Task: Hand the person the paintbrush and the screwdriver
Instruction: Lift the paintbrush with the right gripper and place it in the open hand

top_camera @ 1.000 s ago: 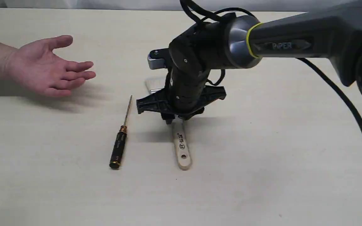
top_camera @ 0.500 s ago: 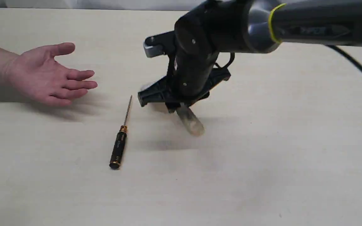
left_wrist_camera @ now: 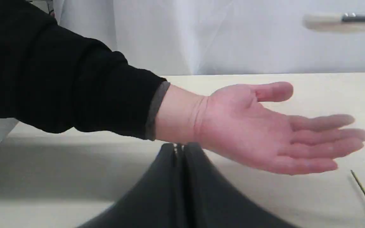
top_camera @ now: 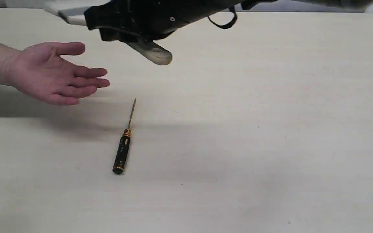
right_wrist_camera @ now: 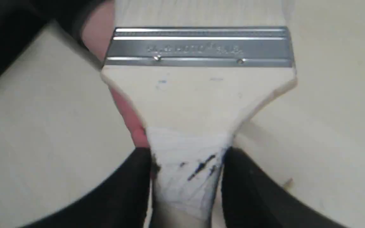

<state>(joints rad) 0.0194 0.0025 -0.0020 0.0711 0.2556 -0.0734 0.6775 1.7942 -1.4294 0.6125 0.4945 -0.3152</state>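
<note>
We note the right gripper (right_wrist_camera: 185, 155) clamped on the paintbrush (right_wrist_camera: 198, 95) neck, aloft near the person's open hand (top_camera: 50, 72); screwdriver (top_camera: 123, 150) flat on the table (top_camera: 270, 129); left gripper (left_wrist_camera: 179, 148) fingers pressed together.

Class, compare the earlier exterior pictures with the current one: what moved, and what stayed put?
The right gripper, shut on the paintbrush, lifted it off the table and swung it up and across toward the person's hand. The screwdriver lies where it was; the person's hand stays open, barely shifted.
</note>
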